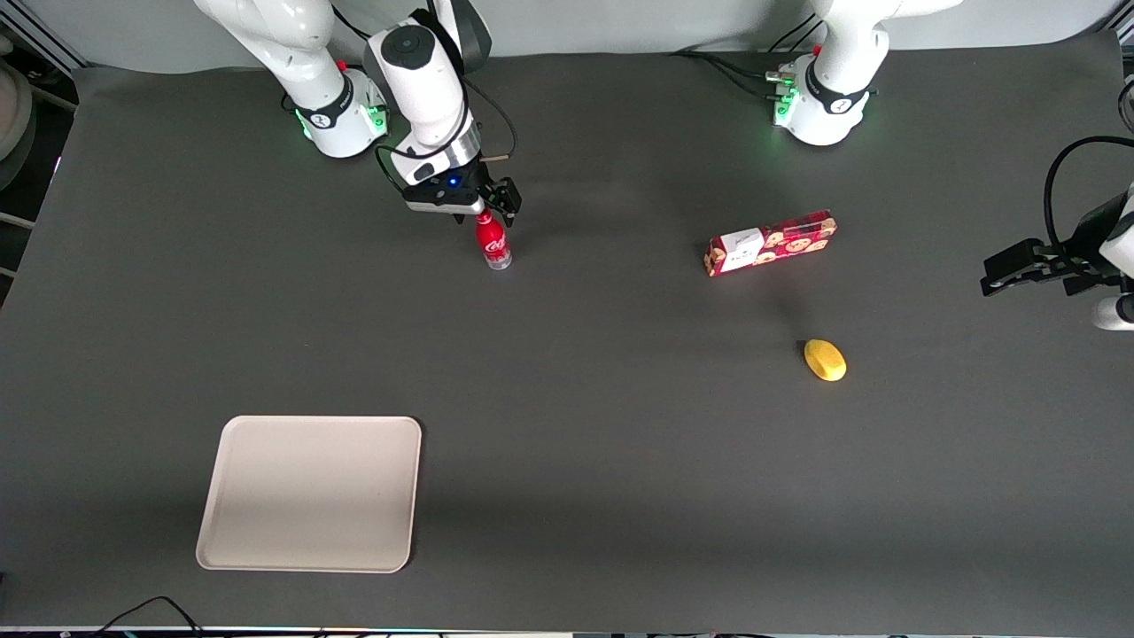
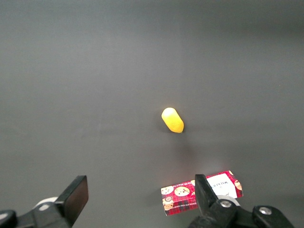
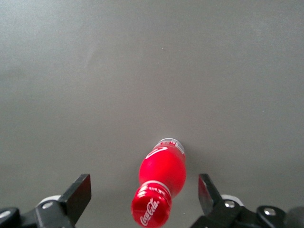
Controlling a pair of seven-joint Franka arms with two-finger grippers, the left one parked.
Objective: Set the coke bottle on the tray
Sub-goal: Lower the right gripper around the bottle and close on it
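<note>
Standing upright on the dark grey table (image 1: 567,425), the coke bottle (image 1: 493,241) shows its red body, white script logo and clear base, with the right arm's gripper (image 1: 483,211) poised directly over its cap. Seen from the right wrist camera, the coke bottle (image 3: 159,187) sits between the two black fingers (image 3: 76,195), which are spread wide with a clear gap on each side of the red cap, so neither finger touches it. The tray (image 1: 310,493), a plain beige rectangle with rounded corners and a low rim, lies flat much nearer the front camera than the bottle, well apart from it, toward the working arm's end of the table. A long red cookie box (image 1: 769,242) with a white label lies on its side toward the parked arm's end of the table, roughly as far from the front camera as the bottle. A small yellow lemon-like object (image 1: 825,360) rests nearer the front camera than that box and near it. The left wrist camera shows the same yellow object (image 2: 172,120) and the cookie box (image 2: 202,192) lying apart from each other on the cloth
</note>
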